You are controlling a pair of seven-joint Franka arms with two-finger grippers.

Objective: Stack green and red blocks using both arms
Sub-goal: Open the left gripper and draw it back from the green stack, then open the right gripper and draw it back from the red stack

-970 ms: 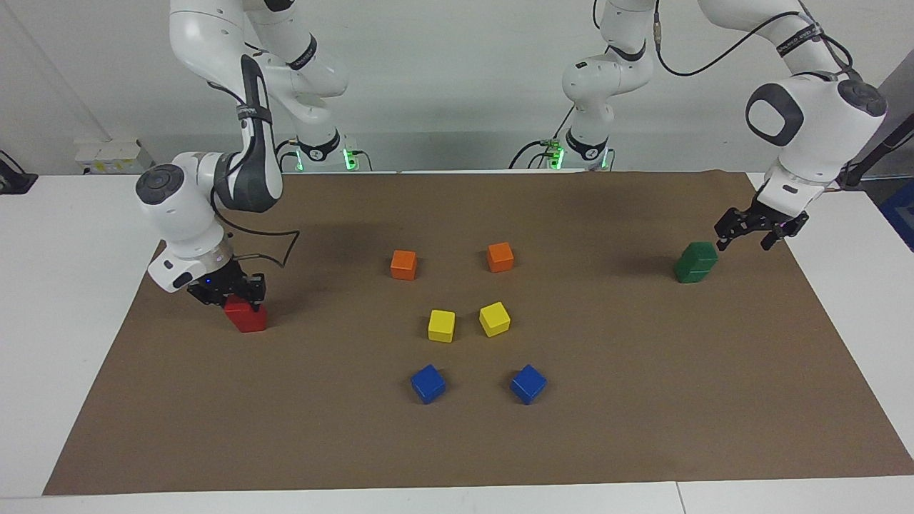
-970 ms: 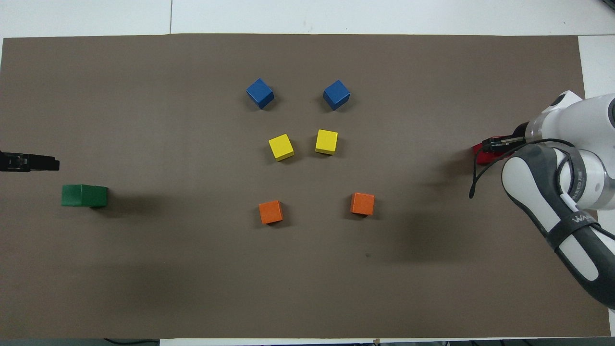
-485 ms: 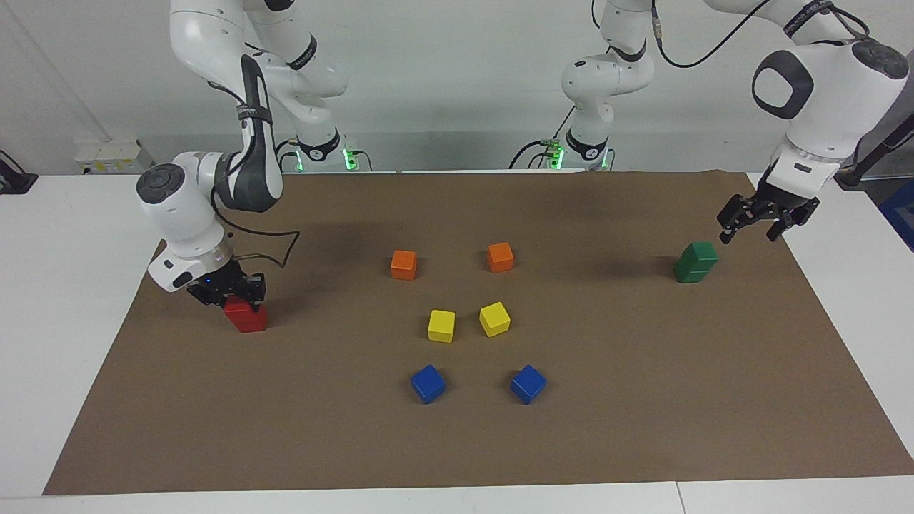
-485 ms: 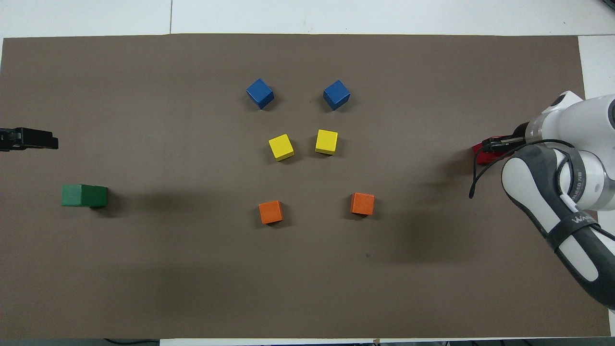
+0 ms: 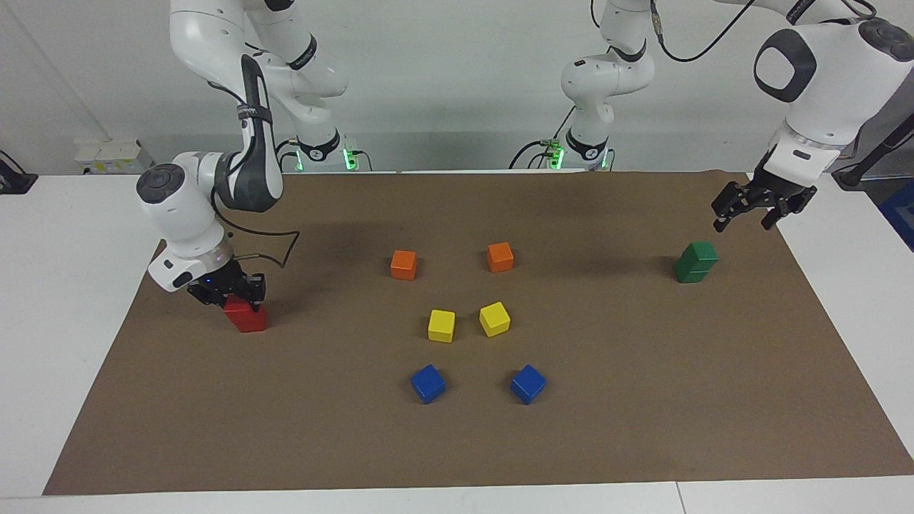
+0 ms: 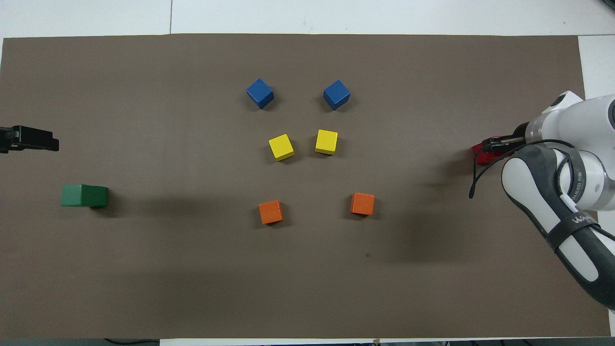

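Two pincers | left (image 5: 748, 209) apart | right (image 5: 230, 294) clamped on red block (image 5: 247, 317) | brown mat (image 5: 643, 400)

A lab: two robot arms (image 5: 214, 86) at a paper-covered table (image 5: 71, 285).

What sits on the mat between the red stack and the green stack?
Two orange cubes lie between the red stack and green stack, seen from the facing view.
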